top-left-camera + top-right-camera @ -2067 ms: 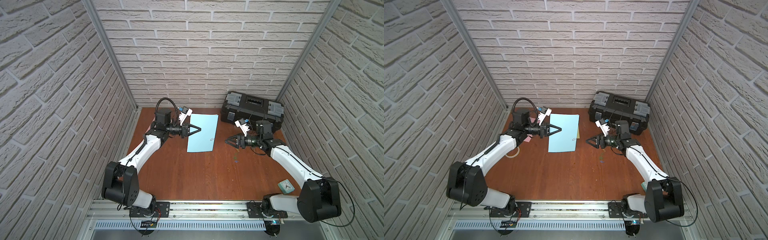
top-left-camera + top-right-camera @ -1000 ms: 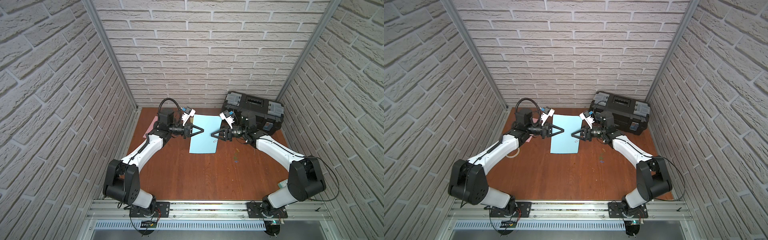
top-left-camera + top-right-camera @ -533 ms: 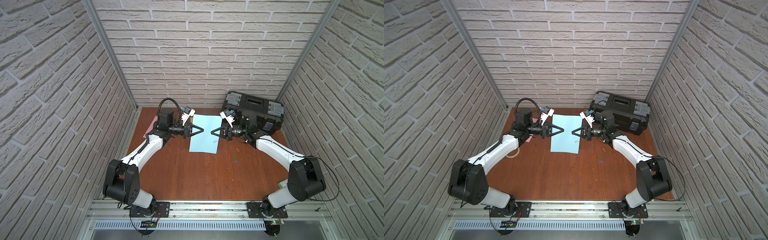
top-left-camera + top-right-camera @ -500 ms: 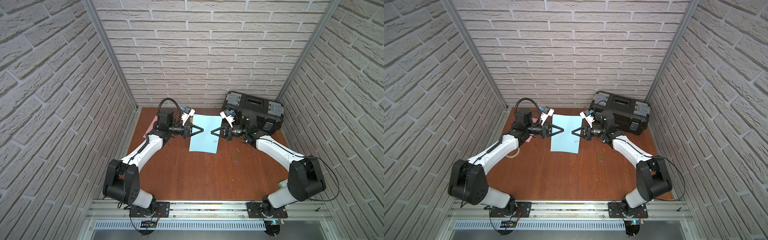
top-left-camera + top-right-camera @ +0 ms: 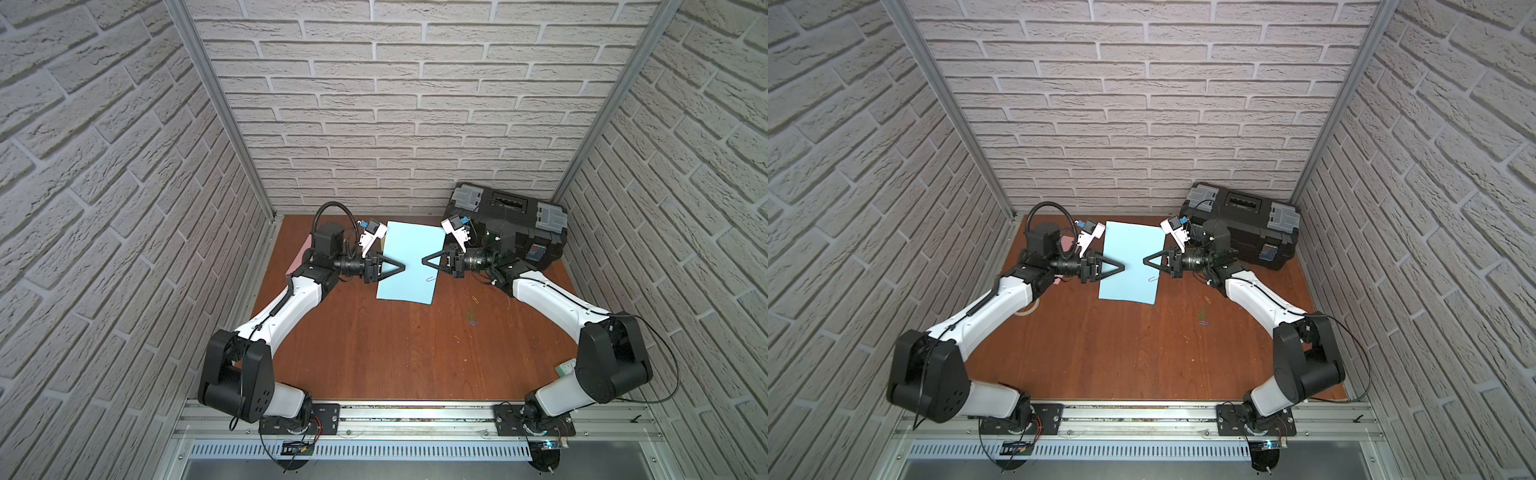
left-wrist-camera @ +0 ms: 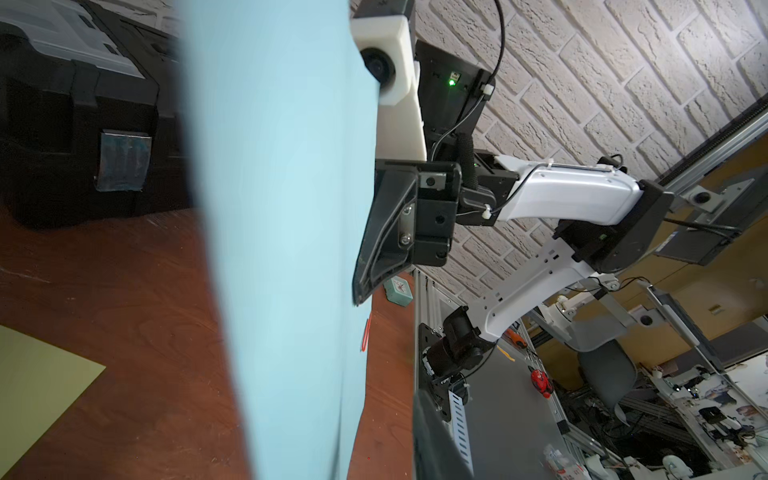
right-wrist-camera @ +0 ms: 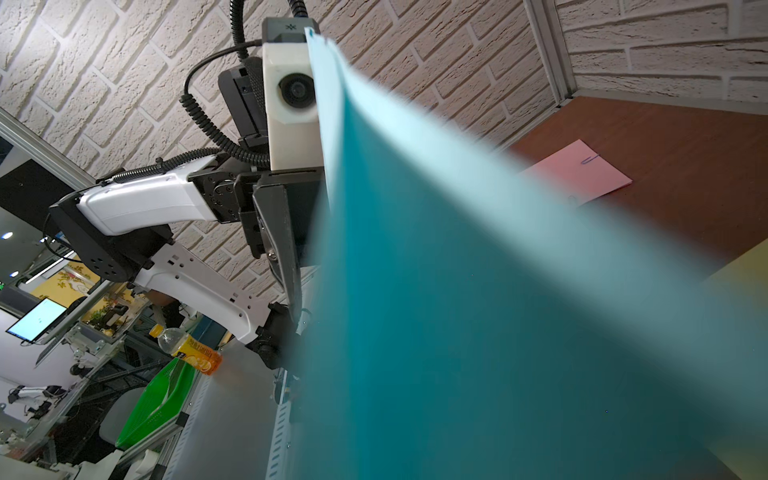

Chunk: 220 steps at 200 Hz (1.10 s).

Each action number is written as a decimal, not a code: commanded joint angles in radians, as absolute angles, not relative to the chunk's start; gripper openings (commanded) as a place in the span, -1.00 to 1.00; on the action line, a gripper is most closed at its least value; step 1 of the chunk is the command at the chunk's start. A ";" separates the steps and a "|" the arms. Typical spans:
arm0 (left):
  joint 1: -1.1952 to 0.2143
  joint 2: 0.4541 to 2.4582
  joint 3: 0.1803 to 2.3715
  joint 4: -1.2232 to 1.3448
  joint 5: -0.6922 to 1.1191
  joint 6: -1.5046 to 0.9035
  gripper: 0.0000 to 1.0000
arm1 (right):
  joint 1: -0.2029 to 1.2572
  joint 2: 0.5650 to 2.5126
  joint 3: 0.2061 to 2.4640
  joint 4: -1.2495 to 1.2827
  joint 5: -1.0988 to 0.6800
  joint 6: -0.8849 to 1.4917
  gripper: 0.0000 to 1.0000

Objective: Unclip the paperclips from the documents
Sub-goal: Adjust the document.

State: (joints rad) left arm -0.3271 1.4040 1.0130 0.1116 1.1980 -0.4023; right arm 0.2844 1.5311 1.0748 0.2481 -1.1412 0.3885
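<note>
I've got the light blue sheet (image 5: 409, 245) up off the table (image 5: 374, 353), strung between both arms. My right gripper (image 5: 424, 261) has its jaws together, pinched on the sheet's edge nearest that arm. My left gripper (image 5: 402, 266) sits over the opposite edge; whether it's clamped or a touch apart, I cannot tell from here.

The paperclip (image 5: 432, 279) is on the right gripper's edge, just beside its tips, not between them. So I judge this is the set-up for pulling it: paper presented, clip not yet taken.

Next move, as I read it: left needs a firm hold on the paper. Then right lets go, shifts along the edge, closes on the clip's outer loop and draws it straight off, in the plane of the sheet.

Loose clips (image 5: 472, 311) lie on the table; the pink sheet (image 7: 582, 176) carries a blue clip (image 7: 590, 158).
</note>
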 commanded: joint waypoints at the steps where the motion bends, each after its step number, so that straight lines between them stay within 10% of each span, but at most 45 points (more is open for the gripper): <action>1: -0.322 1.372 0.987 0.134 1.210 -0.406 -0.46 | 0.286 1.488 1.113 0.269 -1.141 0.382 -0.94; 77: -0.334 1.381 0.980 0.180 1.209 -0.430 -1.00 | 0.301 1.486 1.130 0.201 -1.148 0.342 -0.94; 137: -0.334 1.369 0.985 0.206 1.208 -0.442 -1.00 | 0.299 1.479 1.172 -0.090 -1.141 0.114 -0.28; 220: -0.327 1.351 1.001 0.159 1.208 -0.416 -1.00 | 0.273 1.510 1.187 -0.218 -1.190 0.004 -0.19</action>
State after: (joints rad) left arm -0.3302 1.3769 0.9794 0.1413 1.1976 -0.4400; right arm 0.2806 1.5150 1.1584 -0.1848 -1.1503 0.0513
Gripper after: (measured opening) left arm 0.043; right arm 0.407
